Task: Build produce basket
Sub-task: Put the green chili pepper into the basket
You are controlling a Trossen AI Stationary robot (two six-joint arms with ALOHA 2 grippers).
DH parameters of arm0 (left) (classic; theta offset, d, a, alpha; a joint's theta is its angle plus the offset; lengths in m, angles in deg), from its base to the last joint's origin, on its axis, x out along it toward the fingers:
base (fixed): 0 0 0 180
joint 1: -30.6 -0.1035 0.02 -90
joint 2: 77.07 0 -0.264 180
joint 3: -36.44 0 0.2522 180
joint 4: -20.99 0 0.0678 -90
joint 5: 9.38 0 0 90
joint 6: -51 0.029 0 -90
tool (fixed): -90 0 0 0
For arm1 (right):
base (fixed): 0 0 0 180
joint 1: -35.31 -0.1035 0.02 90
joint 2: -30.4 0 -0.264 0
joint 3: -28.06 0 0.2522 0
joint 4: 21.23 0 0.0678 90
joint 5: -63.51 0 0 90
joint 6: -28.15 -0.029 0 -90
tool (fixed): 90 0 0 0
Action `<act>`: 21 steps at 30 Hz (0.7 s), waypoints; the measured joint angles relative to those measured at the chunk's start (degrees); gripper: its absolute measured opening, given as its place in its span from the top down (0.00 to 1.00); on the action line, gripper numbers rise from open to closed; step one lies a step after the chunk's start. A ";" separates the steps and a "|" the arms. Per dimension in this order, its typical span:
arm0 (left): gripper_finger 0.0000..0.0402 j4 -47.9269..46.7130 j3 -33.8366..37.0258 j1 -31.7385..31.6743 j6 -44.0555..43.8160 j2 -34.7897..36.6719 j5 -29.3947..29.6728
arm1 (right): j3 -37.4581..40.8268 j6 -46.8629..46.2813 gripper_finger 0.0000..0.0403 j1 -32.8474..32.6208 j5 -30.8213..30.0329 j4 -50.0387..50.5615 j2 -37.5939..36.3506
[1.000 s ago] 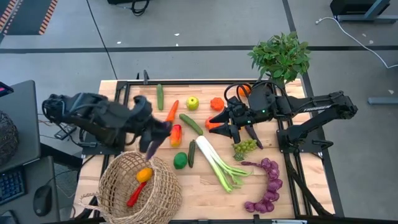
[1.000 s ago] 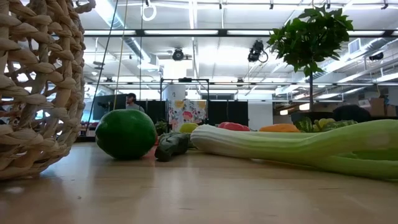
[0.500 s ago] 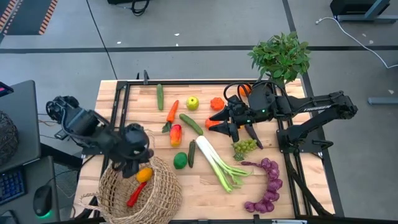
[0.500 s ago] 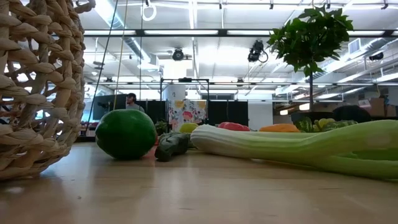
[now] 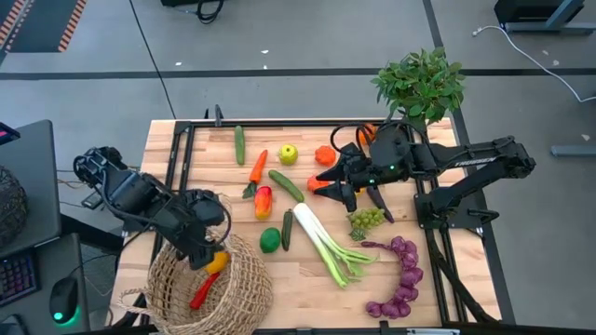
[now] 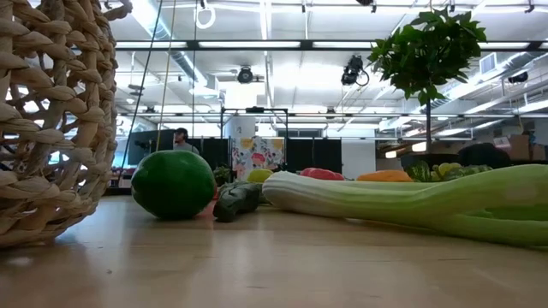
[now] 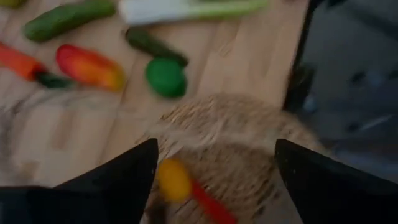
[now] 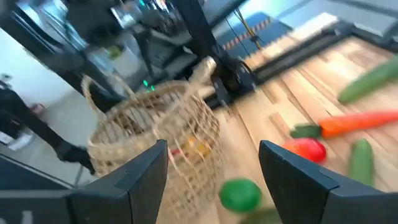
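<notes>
The pale slatted wood worktop (image 5: 447,288) carries the round open-weave wicker basket (image 5: 177,288) at its near left corner, holding a yellow and a red piece. Scattered produce (image 5: 326,244) lies mid-worktop. The left end effector (image 5: 197,253), released, has moved over the basket rim; the right end effector (image 5: 346,186), spread and empty, is unchanged.
</notes>
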State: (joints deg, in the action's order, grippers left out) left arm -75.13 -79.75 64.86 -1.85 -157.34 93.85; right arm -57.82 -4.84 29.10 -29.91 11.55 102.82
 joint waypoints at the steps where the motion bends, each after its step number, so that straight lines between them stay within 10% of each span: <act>1: 0.16 2.39 0.00 -0.73 -0.40 0.00 0.02 | 0.00 0.00 0.36 0.18 0.02 1.40 0.00; 21: 0.15 15.35 0.00 -20.63 -6.40 -23.06 2.18 | 0.00 3.27 0.36 4.29 0.04 10.08 -11.34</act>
State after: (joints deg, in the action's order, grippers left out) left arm -59.77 -79.75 44.23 -8.25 -180.39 96.03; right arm -57.82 -1.57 33.38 -29.87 21.63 91.48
